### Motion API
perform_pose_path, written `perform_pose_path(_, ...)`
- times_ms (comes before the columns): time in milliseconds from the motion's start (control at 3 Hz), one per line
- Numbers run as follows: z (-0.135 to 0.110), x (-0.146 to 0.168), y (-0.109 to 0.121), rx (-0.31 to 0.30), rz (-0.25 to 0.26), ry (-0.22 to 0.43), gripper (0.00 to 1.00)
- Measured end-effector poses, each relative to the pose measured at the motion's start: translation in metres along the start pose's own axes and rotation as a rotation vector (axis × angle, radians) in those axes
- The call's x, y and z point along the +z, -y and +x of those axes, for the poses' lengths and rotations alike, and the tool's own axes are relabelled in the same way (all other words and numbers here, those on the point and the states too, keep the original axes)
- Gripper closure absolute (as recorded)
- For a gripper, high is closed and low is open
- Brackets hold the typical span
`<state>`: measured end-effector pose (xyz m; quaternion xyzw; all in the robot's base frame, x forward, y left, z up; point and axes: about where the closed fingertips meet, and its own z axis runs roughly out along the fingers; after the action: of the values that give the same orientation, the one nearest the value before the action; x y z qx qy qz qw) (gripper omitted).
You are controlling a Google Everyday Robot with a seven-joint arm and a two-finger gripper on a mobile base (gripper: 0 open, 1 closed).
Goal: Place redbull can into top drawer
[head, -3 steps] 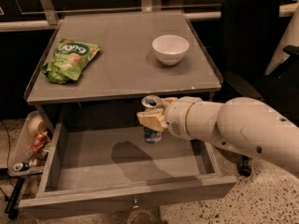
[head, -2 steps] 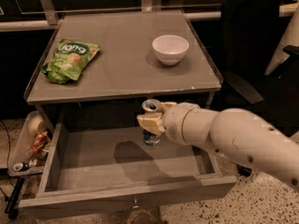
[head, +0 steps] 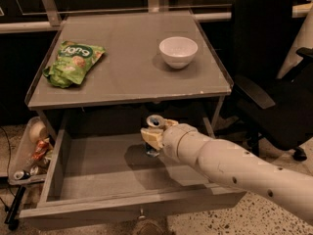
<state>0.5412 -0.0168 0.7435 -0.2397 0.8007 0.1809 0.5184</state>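
Nearest the camera, the top drawer (head: 98, 180) is seen pulled fully out from under the table (head: 127, 80). Its front panel and small knob (head: 142, 212) face the viewer and its flat bottom is bare, so room is left for a drop-in from above. The arm (head: 234, 165) is reached in from the right over the drawer's right wall. The hand (head: 152, 137) is closed around the redbull can (head: 155, 122), which is gripped at mid-body. The can is held upright with its silver top uppermost, over the rear middle of the drawer bottom and just under the table's front edge. A shadow is cast on the bottom beside it. Whether the can's base is touching the bottom or held just above it cannot be told. The placing step is judged to be near its end, with release not yet made. No print can be read on the can, as its body is largely covered by the hand. At the left, a side tray (head: 19, 153) of litter is noted outside the drawer. Farther back on the table lie a green snack bag (head: 73, 62), its white lettering visible but not legible, and a white bowl (head: 178, 51), well apart. A black chair (head: 274, 82) stands at the right.
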Motion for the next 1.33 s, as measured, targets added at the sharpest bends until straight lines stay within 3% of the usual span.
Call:
perform_pose_path(667,0.039,0.034,0.012,0.023,0.046,0.013,1.00)
perform_pose_path(1333,0.056,0.044,0.026,-0.002,0.110,0.001,1.00)
